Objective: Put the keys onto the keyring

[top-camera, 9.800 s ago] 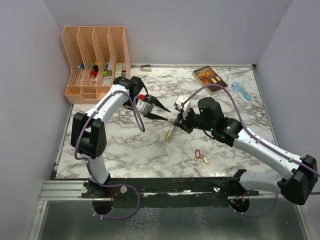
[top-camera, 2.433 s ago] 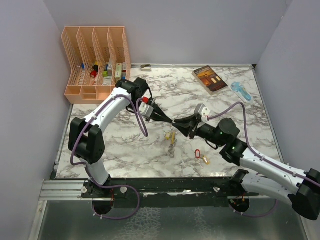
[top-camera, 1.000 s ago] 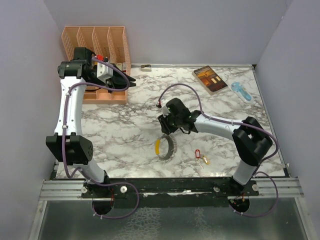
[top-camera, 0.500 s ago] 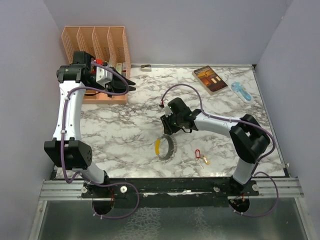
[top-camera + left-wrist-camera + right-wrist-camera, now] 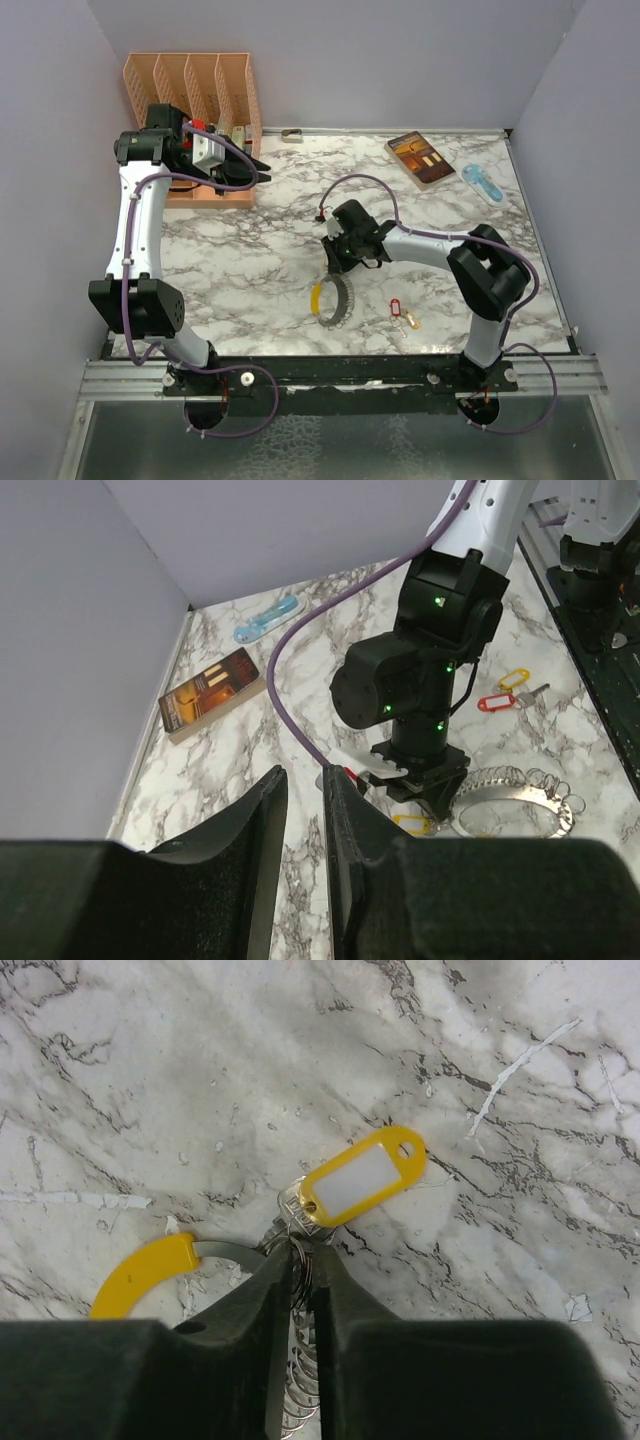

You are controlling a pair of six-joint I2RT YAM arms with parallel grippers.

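Now the left gripper (image 5: 302, 780) has been pulled back, barely parted and empty. The keyring (image 5: 333, 297) is left flat on the table (image 5: 250, 270), pinched by the right gripper (image 5: 297, 1260) beside the yellow-tagged key (image 5: 362, 1175) — the red-tagged key (image 5: 394, 306) remains unthreaded.

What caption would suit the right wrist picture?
Right claw pinching the keyring beside a yellow-tagged key on the marble table.
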